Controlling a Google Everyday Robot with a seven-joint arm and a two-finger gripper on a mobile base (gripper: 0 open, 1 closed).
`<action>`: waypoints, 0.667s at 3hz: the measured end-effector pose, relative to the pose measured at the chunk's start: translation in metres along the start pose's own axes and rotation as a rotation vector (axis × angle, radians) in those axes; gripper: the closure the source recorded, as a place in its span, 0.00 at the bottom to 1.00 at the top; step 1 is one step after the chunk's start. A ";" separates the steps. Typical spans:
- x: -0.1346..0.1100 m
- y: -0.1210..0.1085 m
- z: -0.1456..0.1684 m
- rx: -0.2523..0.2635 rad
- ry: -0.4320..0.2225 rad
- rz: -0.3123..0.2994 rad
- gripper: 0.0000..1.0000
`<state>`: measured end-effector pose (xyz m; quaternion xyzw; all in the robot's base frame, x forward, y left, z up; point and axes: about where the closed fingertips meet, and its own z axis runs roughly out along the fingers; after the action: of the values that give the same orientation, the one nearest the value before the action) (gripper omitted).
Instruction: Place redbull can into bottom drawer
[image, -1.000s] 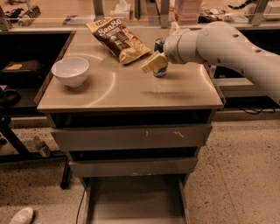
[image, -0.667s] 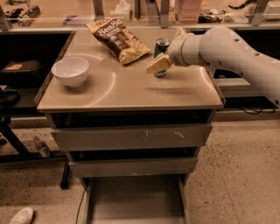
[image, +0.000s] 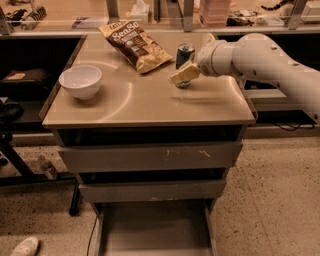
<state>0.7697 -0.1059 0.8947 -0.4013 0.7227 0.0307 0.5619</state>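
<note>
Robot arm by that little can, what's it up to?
The robot's gripper is right at the redbull can, which stands upright on the cabinet top next to a chip bag. A white bowl sits further left. Below, the bottom drawer is pulled open, apparently where the can is meant to go.
</note>
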 end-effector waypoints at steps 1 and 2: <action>0.000 0.000 0.000 0.000 0.000 0.000 0.19; 0.000 0.000 0.000 0.000 0.000 0.000 0.42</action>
<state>0.7697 -0.1058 0.8946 -0.4014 0.7227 0.0308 0.5619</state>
